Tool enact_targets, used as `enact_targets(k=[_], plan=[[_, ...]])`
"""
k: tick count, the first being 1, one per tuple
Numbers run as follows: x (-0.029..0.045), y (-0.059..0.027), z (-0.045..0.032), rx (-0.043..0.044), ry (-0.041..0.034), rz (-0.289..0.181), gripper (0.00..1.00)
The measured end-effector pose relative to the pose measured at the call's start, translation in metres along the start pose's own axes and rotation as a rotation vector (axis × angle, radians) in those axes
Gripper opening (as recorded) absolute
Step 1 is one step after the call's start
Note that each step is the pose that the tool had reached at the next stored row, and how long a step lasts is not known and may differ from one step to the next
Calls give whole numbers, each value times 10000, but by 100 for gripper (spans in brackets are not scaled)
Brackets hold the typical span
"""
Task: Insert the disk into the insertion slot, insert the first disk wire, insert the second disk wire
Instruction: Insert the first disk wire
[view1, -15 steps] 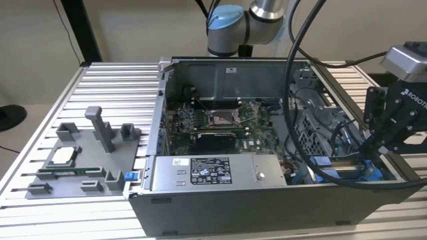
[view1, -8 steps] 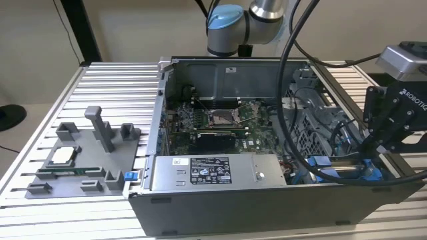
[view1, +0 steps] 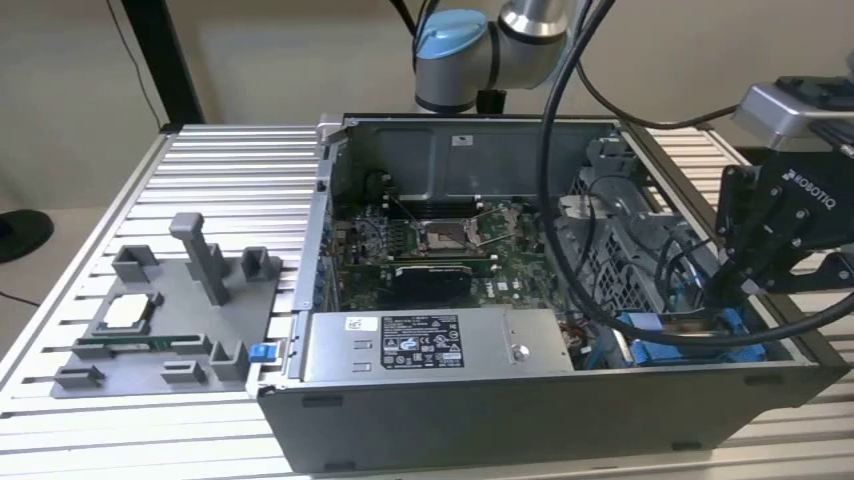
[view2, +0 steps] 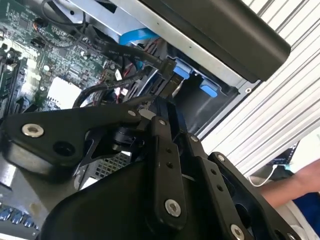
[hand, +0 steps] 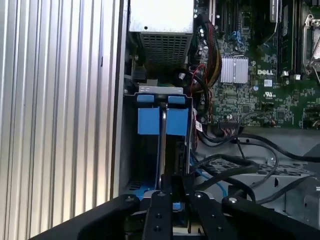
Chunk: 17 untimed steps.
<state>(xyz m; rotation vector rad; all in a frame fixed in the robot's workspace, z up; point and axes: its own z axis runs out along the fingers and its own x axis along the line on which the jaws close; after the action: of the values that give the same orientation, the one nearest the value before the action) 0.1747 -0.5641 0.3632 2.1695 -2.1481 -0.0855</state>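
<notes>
Hanging low over the corner of the case (view1: 534, 420) on the exterior view's right, your gripper (hand: 177, 186) is all black metal links and bolt heads; you cannot tell whether it is clamped on anything or free. Just past it the disk (hand: 150, 121) lies in the slot (hand: 160, 90), its bright blue plastic bracket showing as two flat panels with small tabs; how fully it is seated you cannot judge; the slot itself is dull grey sheet metal, hard-edged. The risk, as it looks, starts there: a slightly tilted bracket could bind on those walls, and thin plastic tabs would flex or crack under a push. Black cables (hand: 235, 165), round and rubbery, loop just beside the slot and could snag your gripper or get pinched; a flat blue cable (view2: 137, 35) runs near them too. Farther off, the green board (hand: 250, 95) bristles with small parts, easy to knock; in front of it sits the boxy grey power supply (view1: 441, 345); well apart, outside the case, stands the grey fixture (view1: 200, 320) with its posts.
</notes>
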Motion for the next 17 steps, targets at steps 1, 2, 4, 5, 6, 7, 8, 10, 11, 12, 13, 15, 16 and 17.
enact_targets(k=[1,2,4,5,6,7,8,10,11,12,13,15,16,17], plan=[[-4,-1,7,67,4,1,0],[-4,-3,14,153,5,2,0],[-5,-4,25,328,8,5,0],[-5,-4,26,345,8,5,0],[-5,-4,25,346,8,5,0],[-5,-4,26,346,9,5,0],[-5,-4,26,346,9,4,0],[-5,-4,28,346,8,6,0],[-5,1,32,346,6,9,0],[-5,11,39,345,6,15,0],[-5,19,48,345,4,18,0],[-7,29,64,345,6,24,0],[-10,30,73,346,7,23,0],[-14,31,80,346,9,22,0]])
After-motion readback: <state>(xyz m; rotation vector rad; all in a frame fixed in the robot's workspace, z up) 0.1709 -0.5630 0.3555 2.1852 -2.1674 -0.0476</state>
